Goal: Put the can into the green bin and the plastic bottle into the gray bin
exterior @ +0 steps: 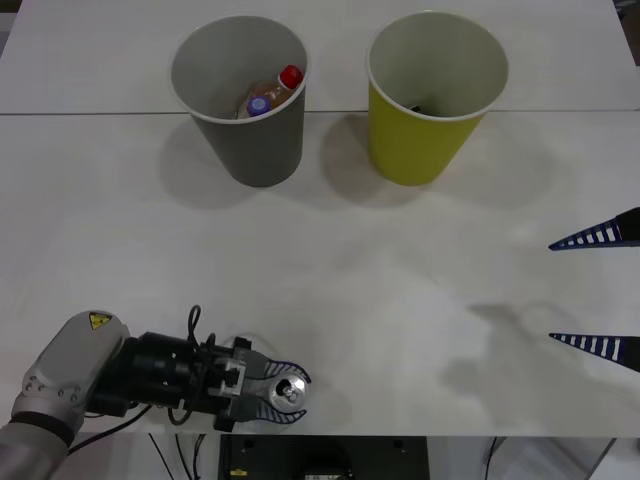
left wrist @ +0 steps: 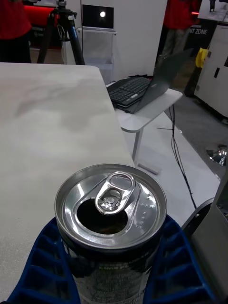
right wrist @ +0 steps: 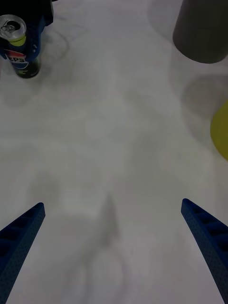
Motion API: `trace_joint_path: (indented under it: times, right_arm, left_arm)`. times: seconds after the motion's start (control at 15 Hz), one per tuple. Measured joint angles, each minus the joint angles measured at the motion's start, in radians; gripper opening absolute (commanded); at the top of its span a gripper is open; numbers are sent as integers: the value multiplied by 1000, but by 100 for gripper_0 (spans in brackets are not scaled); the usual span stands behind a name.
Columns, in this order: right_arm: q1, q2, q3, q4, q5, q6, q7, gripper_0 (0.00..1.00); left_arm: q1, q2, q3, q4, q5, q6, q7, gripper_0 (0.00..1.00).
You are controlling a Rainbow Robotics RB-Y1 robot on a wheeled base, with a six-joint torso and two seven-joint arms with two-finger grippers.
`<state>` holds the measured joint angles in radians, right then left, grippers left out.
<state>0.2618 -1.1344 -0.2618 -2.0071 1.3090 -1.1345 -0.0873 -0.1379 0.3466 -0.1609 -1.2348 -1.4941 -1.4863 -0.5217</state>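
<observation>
Left gripper [exterior: 285, 392] fingers grasping the can [exterior: 292, 390] at the counter's [exterior: 400, 300] near edge, bottle [exterior: 272, 95] already in the far gray bin [exterior: 245, 140], green bin [exterior: 420, 140] awaiting the can, right gripper [exterior: 598, 290] released at right
</observation>
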Motion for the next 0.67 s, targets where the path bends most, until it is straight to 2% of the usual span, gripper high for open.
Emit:
trace_joint_path:
  times: [0.33,0.67]
  right_arm:
    - [0,0,0,0,0,0,0,100]
    - [0,0,0,0,0,0,0,100]
  left_arm:
    - [-17,0,1,0,0,-3,23,0]
    - [-74,28,12,-23,-4,10,207,0]
